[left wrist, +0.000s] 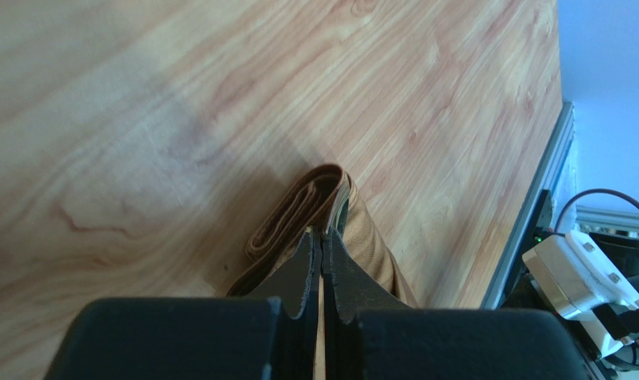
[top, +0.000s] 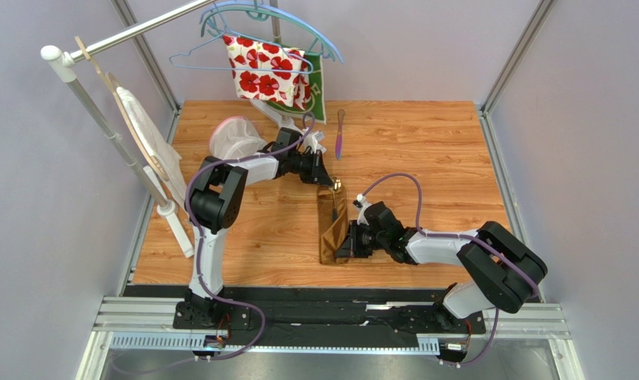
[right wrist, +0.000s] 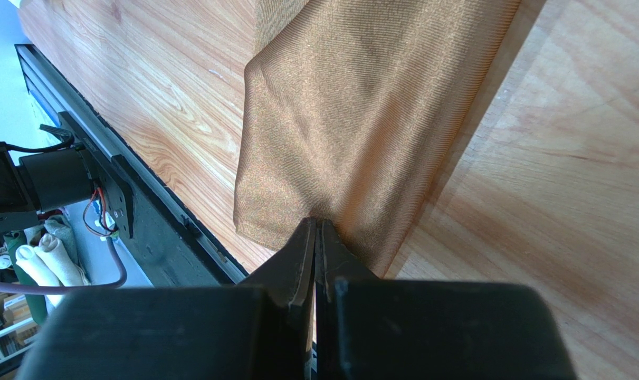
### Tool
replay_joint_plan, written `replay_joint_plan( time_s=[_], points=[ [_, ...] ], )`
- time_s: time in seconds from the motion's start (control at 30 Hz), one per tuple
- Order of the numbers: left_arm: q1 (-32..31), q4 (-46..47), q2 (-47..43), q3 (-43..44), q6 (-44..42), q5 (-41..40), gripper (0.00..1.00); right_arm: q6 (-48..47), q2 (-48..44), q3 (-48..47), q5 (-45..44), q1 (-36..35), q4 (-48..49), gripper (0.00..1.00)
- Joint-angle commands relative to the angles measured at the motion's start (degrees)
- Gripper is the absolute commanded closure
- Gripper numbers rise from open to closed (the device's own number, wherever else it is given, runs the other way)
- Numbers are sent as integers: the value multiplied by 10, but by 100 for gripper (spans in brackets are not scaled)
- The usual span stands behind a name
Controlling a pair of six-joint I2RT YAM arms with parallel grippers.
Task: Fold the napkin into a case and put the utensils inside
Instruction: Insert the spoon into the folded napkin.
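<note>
Now, on the wooden tabletop [top: 425, 150] between grey walls [top: 584, 95], the case [top: 333, 229] lies mid-board: left gripper [top: 330, 182] pressed shut at its far mouth, right gripper [top: 348, 240] pinching its near edge, purple knife [top: 339, 136] beyond it.

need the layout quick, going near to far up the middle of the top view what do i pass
napkin → purple knife → floral cloth hanging at the back

Flowered cloth [top: 267, 70] and hangers [top: 189, 59] are dangling over the table's [top: 449, 150] far-left stretch, and the rack [top: 104, 127] is lining its left edge. Left arm [top: 219, 190], right arm [top: 489, 265] and the case [top: 331, 231] are blocking the middle. Far-right corner is looking wide open.
</note>
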State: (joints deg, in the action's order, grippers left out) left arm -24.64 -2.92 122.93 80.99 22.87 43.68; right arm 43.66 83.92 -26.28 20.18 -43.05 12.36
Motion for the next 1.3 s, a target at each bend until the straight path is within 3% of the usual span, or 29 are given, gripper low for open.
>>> replay_joint_plan(
  time_s=[0.0,0.37,0.83,1.07,1.17,1.27],
  points=[
    [-9,55,-47,-33,53,21,100,-9,8,5,-5,-1,6,100],
    [-36,104,-74,-88,91,13,100,-9,14,4,-4,0,9,100],
    [-56,75,-63,-94,24,37,100,-9,5,3,-2,0,1,100],
    [-57,47,-56,-64,2,32,100,-9,-91,-46,4,9,-121,98],
    [-58,29,-49,-43,-10,32,100,-15,-137,-75,-3,45,-213,94],
    [-58,14,-45,-38,-12,35,100,-27,-158,-91,-12,125,-279,92]
  ],
)
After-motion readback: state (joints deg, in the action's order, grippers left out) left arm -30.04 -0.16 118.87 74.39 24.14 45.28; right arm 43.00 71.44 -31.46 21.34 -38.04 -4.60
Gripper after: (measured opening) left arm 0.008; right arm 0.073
